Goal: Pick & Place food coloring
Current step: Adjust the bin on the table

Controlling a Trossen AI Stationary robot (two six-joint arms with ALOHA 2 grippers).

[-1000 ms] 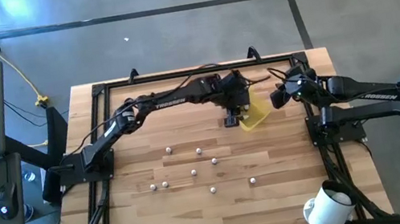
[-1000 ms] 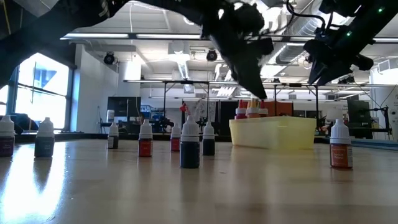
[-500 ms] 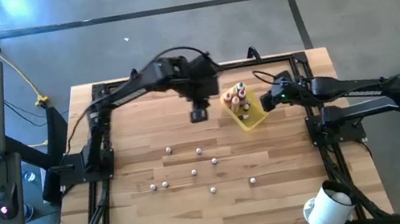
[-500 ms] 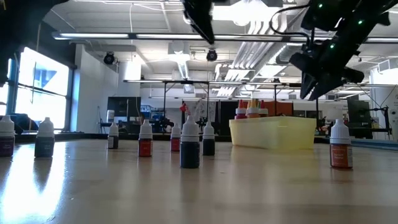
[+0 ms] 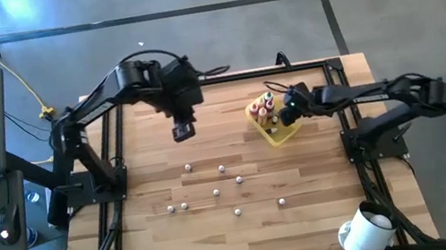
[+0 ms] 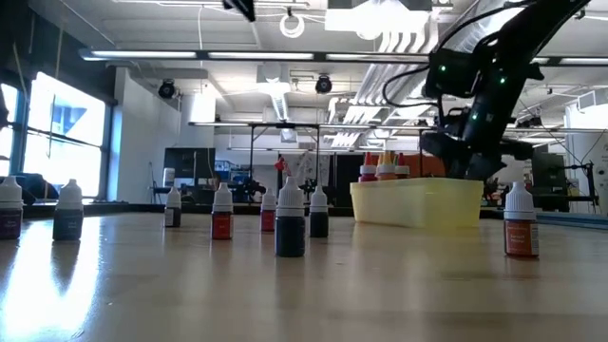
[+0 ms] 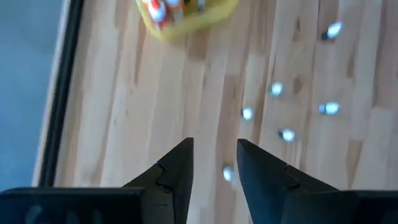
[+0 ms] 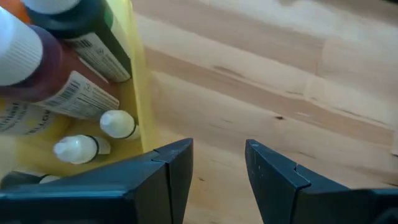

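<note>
Left gripper (image 5: 183, 131) raised above the far-left part of the wooden table (image 5: 310, 210), fingers (image 7: 176, 176) parted with wood and a loose bottle on the table below seen through the gap, nothing held. In the left wrist view, gripper (image 7: 212, 171) looking down on scattered loose bottles and the tray (image 7: 186, 22) farther off.

Right gripper (image 5: 287, 107) down at the yellow tray (image 5: 283, 134), at its side toward the right arm. Fingers (image 8: 174, 163) spread apart, empty, the tray wall (image 8: 138, 74) just beside one of them. In the low view, same gripper (image 6: 456, 157) hanging just above the tray (image 6: 418, 202).

Food coloring in two groups. Several bottles standing packed inside the tray (image 5: 267, 107), red and orange caps showing above the rim (image 6: 380, 169); close up, dark-filled labelled bottles and small whitish caps (image 8: 74, 87). Rest of the food coloring loose on the table, upright, mid-table and nearer the front edge: one at (image 5: 188, 168), one at (image 5: 221, 169), one at (image 5: 238, 178), one at (image 5: 215, 192), a pair at (image 5: 178, 207), one at (image 5: 238, 211), one at (image 5: 280, 200). All well apart from both grippers.

Low view: loose bottles in a row across the table, white caps, dark or reddish contents, e.g. (image 6: 290, 223), (image 6: 221, 214), and (image 6: 521, 221) near the right side.

White cylindrical object (image 5: 364, 231) near the front right corner of the table.
</note>
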